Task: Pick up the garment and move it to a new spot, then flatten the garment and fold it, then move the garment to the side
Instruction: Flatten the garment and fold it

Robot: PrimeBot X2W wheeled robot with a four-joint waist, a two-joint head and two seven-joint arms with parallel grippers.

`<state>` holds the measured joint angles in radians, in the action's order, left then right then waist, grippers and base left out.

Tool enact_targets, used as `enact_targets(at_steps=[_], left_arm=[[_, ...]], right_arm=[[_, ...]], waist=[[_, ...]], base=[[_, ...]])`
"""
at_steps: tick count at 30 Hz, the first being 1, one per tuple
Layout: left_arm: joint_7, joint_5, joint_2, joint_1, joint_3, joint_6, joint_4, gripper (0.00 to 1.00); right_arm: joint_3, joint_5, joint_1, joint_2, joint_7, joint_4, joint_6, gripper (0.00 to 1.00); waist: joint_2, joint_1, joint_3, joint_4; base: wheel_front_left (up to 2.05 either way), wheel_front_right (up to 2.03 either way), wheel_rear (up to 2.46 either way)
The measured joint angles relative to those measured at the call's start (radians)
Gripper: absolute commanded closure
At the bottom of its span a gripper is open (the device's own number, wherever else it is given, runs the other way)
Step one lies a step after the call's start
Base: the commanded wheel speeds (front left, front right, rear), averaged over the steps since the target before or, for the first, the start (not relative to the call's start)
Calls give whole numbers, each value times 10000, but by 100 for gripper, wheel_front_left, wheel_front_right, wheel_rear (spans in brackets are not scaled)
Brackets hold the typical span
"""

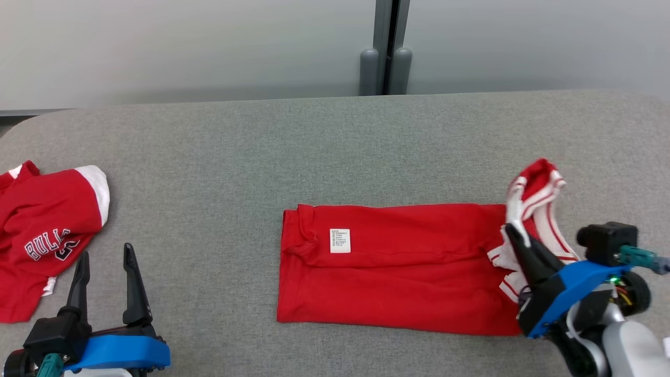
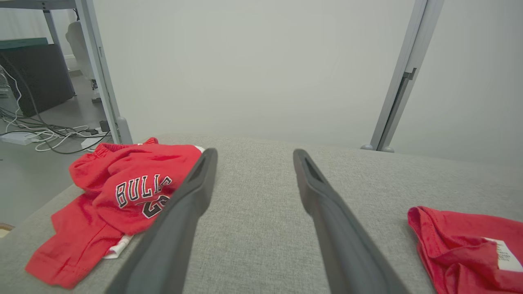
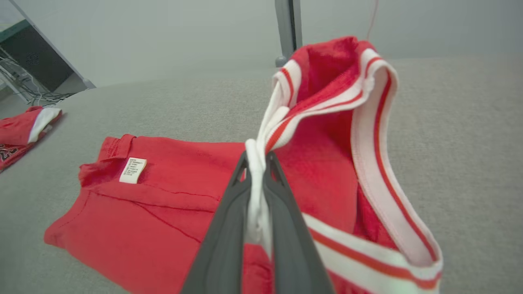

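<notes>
Here, your right pincer (image 1: 515, 235) is clamped tight on the white-and-red striped trim (image 1: 534, 193) of the red jersey (image 1: 398, 267), holding that right end up in a bunched peak above the grey surface (image 1: 335, 152). The rest of the jersey lies flat as a long folded band across the middle of the surface. Its white care label (image 1: 340, 241) faces up near the left end, well apart from the pincer.

Your left pincer (image 1: 106, 253) hovers at the near left, fingers spread wide with nothing between them. A stretch of bare surface separates it from the jersey's left edge. A second red garment lettered "BULLS" (image 1: 44, 235) lies crumpled just beside it, by the surface's left edge.

You have a broad bare strip behind the jersey, running to the far edge below a pale wall and a grey post (image 1: 386, 63). More bare surface lies to the right of the raised end.
</notes>
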<state>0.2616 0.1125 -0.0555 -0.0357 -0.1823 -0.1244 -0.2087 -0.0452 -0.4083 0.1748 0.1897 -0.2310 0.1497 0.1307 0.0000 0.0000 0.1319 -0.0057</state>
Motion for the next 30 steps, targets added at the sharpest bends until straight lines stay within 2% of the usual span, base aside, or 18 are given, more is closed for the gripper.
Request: enact_targets(at_steps=[6, 12, 21, 30], left_arm=[[0, -19, 10, -13, 75, -13, -52, 0], [0, -25, 17, -75, 207, -15, -142, 0], [0, 2, 31, -196, 385, -46, -251, 0], [0, 90, 35, -492, 591, -48, -397, 0]], right_arm=[[-1049, -107, 96, -393, -232, -608, -2, 100], [-2142, -274, 541, -723, -211, -560, 0, 100], [-3465, -445, 1527, -1183, 311, 545, 0, 100], [-4123, -805, 2320, -1377, 1168, 2031, -2, 100]], waist=[[0, 0, 18, 212], [0, 0, 56, 458], [0, 0, 187, 800], [0, 1, 400, 1161]], base=[[0, 0, 0], [0, 0, 0], [0, 0, 0], [0, 0, 0]])
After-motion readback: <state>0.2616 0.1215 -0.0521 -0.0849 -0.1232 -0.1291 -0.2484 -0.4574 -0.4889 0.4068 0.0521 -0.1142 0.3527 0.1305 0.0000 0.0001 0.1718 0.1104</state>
